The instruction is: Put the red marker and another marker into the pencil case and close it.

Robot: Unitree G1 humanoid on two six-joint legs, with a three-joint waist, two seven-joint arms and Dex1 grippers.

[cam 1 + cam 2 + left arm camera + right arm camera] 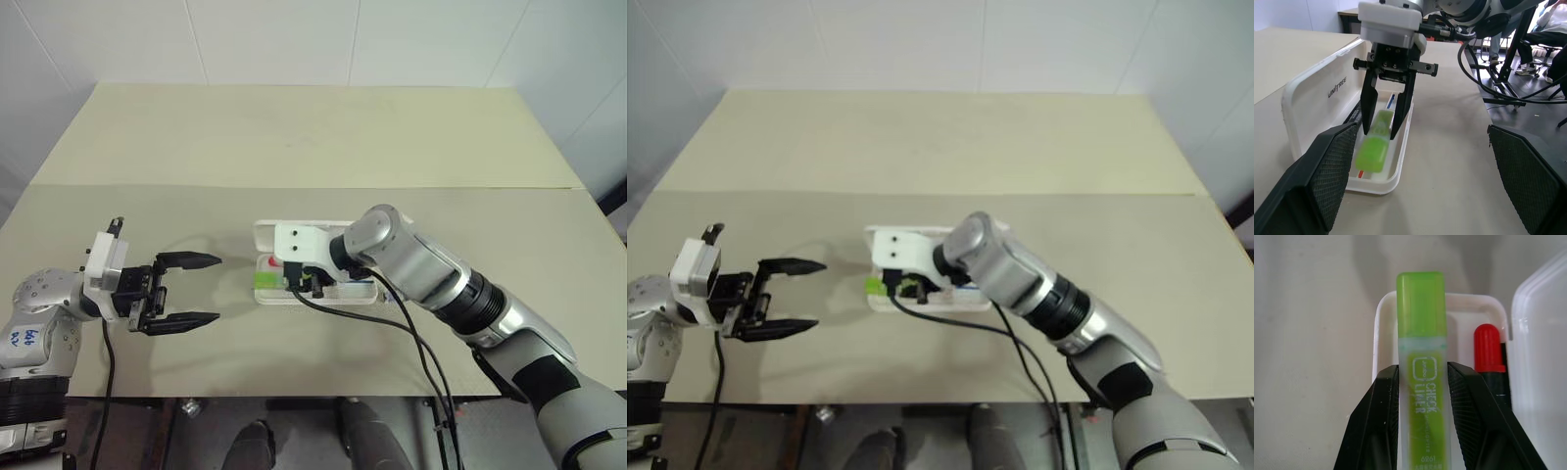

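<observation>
Highlighter (pixel 1421 382) in right gripper (pixel 1385 128) (over case (pixel 1317 103))

Left arm: held out level, its tool (pixel 188 290) pointing toward the right arm, fingers spread wide, empty.
Right arm: reaching across and angled downward, its tool (pixel 1382 128) pinching the green highlighter (pixel 1422 377) between both fingers.

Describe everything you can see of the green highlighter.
The highlighter is a flat, stubby, light-green plastic marker with a brighter green cap and white lettering on its barrel. The right gripper holds it between its black fingers, tilted down into the open case, beside the red marker.
</observation>
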